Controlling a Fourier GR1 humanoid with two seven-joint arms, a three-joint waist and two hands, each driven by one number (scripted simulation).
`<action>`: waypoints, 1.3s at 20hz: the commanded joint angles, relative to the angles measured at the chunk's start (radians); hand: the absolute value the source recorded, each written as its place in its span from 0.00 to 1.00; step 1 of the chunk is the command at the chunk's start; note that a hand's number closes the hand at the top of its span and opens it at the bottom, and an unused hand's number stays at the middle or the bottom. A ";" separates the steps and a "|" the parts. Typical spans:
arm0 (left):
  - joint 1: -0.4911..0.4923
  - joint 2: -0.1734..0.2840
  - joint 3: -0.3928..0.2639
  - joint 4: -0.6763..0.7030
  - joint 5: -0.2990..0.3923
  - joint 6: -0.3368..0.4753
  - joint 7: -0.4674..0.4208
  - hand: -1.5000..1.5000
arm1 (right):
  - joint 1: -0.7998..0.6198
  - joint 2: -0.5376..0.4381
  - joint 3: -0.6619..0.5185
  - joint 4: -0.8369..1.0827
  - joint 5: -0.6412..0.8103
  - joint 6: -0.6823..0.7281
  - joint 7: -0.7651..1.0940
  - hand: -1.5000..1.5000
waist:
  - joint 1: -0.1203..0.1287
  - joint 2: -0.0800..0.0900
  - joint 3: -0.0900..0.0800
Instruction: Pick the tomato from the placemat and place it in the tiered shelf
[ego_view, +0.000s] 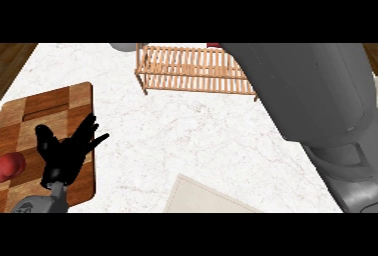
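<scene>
Left hand (65, 150), fingers spread open and holding nothing, over the checkered board (52, 107); right forearm (317, 100) reaching past the shelf (193, 70), hand hidden; tomato's whereabouts unclear.

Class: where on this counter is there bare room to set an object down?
Bare marble counter lies between the wooden slatted shelf, the chequered board and the beige mat. The board is crowded by the left hand and a red object.

left robot hand (68, 147) open over board (52, 107) | shelf (193, 70) far edge
</scene>
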 joint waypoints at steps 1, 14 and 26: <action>0.000 -0.002 -0.003 0.023 -0.024 0.023 0.046 0.50 | -0.009 -0.016 -0.008 0.104 0.014 0.001 -0.074 1.00 | 0.001 0.005 -0.005; 0.015 -0.012 0.009 0.019 -0.028 -0.012 0.039 0.50 | -0.081 -0.009 -0.059 0.370 0.077 -0.178 -0.245 1.00 | 0.013 0.007 -0.005; -0.016 -0.028 0.029 0.021 -0.047 0.014 0.068 0.50 | -0.140 -0.042 -0.081 0.510 0.079 -0.118 -0.365 1.00 | 0.012 0.008 -0.005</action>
